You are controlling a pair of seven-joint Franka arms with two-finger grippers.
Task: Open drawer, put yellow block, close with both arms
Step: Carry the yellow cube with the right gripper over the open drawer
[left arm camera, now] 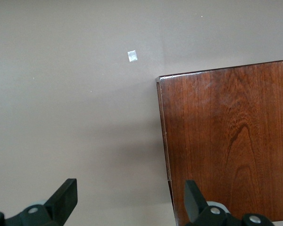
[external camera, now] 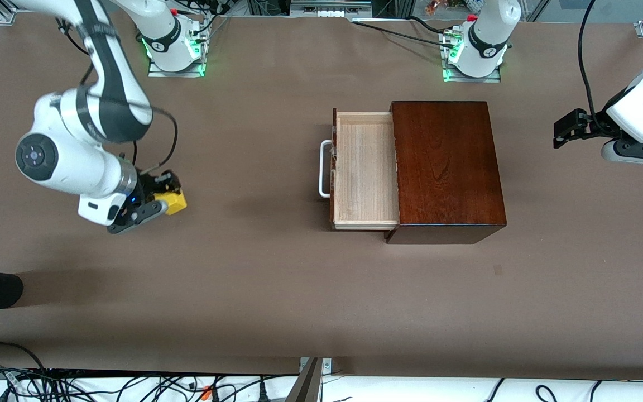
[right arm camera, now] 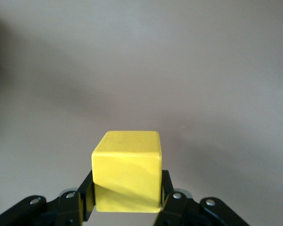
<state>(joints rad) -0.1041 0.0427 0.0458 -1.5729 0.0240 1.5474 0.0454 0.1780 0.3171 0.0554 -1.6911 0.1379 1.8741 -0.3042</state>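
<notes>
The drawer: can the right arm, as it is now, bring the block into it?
Probably yes. The drawer is pulled out and looks empty, with bare table between. The right tool grips the block; the left tool waits open near the box.

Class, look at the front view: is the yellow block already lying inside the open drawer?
No. The yellow block sits in the right gripper near the right arm's end, and the drawer tray is bare.

Front camera high, facing both bases; wrist cameras look down close; left shares box (external camera: 447,167) with front.
</notes>
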